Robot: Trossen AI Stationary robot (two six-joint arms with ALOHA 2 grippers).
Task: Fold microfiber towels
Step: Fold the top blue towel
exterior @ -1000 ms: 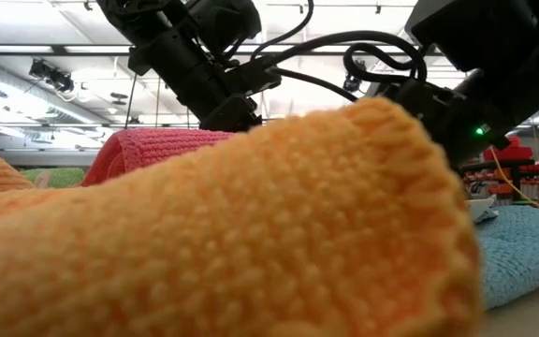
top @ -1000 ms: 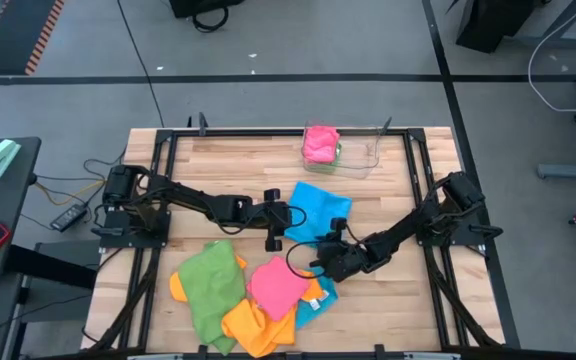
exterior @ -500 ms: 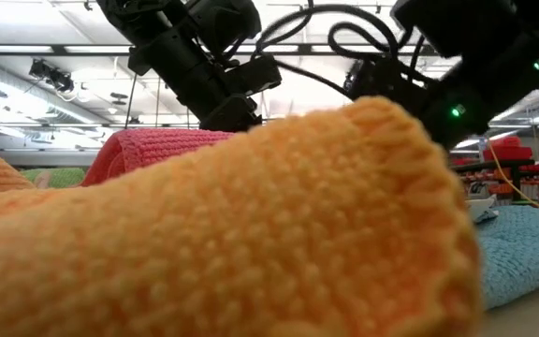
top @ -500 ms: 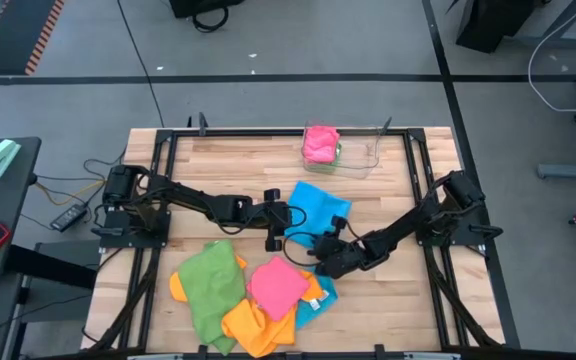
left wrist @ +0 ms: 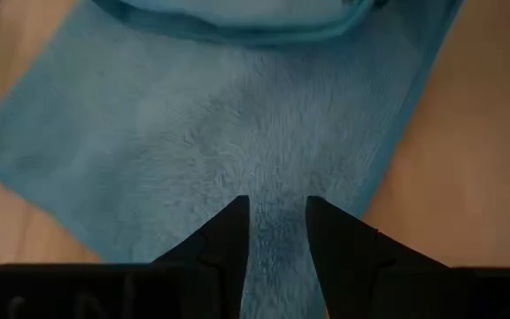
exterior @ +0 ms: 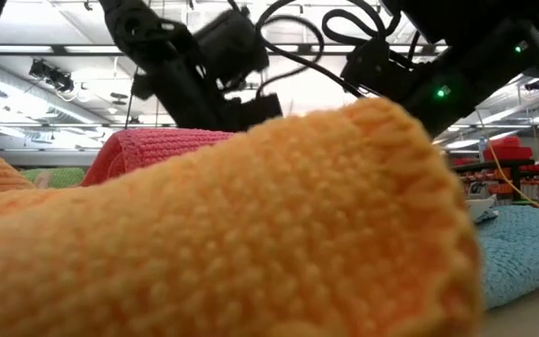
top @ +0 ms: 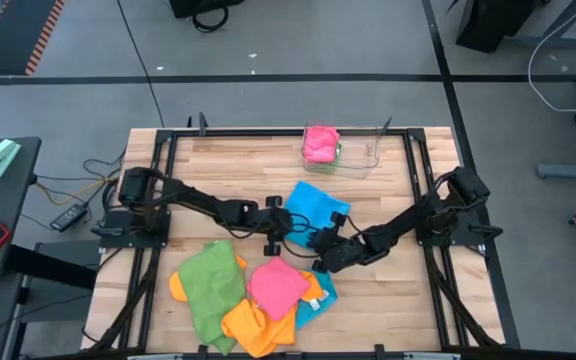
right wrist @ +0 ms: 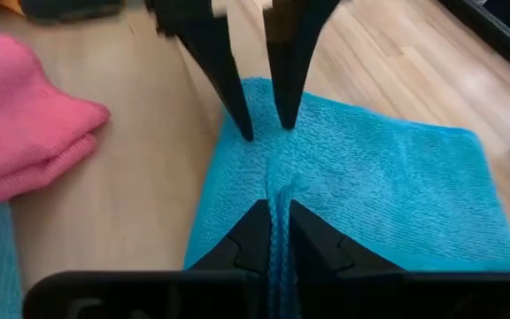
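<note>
A sky-blue microfiber towel [top: 320,203] lies spread on the wooden table's middle. My left gripper [left wrist: 277,208] stands open over its near edge, fingers slanting down. My right gripper [right wrist: 277,213] faces it from the right and is shut on the same towel [right wrist: 370,186]. Toward the near edge lies a pile of towels: green [top: 208,285], pink [top: 276,285], orange [top: 253,325] and another blue one [top: 318,297]. In the low view the orange towel [exterior: 251,234] hides both grippers' fingertips. My left gripper sets its two fingertips [right wrist: 244,133] on the blue towel just inside its near edge [left wrist: 277,239], slanting down from the table's left. A strip of cloth lies in the gap between them; the towel stays flat on the table. My right gripper pinches a narrow raised ridge of the blue towel [right wrist: 278,190] between its two fingers, close to the towel's near edge. It comes slanting down from the right, fingers along the ridge. The rest of the towel lies on the table.
A clear plastic tray [top: 368,160] holding a folded pink towel [top: 320,143] stands at the table's far edge. Bare wood lies to the blue towel's right and left. The black frame rails [top: 423,200] run along both sides.
My left gripper has sunk onto the blue towel's near edge, the arm reaching a little farther right. My right gripper has gone slightly up and toward the far edge, rolling about its own axis. The towel's near edge has drawn in toward it.
</note>
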